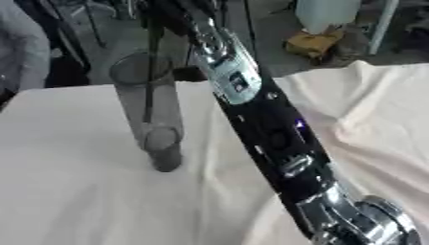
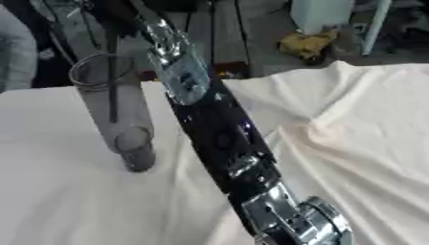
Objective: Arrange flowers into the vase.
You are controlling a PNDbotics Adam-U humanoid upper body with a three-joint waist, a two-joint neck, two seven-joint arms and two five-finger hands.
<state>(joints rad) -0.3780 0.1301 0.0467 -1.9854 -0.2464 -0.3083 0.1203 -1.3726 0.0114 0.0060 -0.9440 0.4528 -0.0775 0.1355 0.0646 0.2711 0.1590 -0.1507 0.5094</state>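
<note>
A tall clear glass vase (image 1: pixel 151 110) stands on the white cloth-covered table (image 1: pixel 67 191), left of centre. A thin dark flower stem (image 1: pixel 151 86) runs down through its mouth into the tube; no bloom shows. My right arm (image 1: pixel 251 110), black with silver joints, crosses the view from the lower right up to the top edge, passing just right of the vase. My right hand (image 2: pixel 126 16) is only a dark shape at the top edge, right where the stem leaves the picture. The left hand shows in neither view.
The cloth bunches into folds (image 1: pixel 368 134) on the right half of the table. Beyond the far edge lie a yellow object (image 1: pixel 311 42) and a pale container (image 1: pixel 327 14) on the floor. A person's grey sleeve (image 1: pixel 16 43) shows at the far left.
</note>
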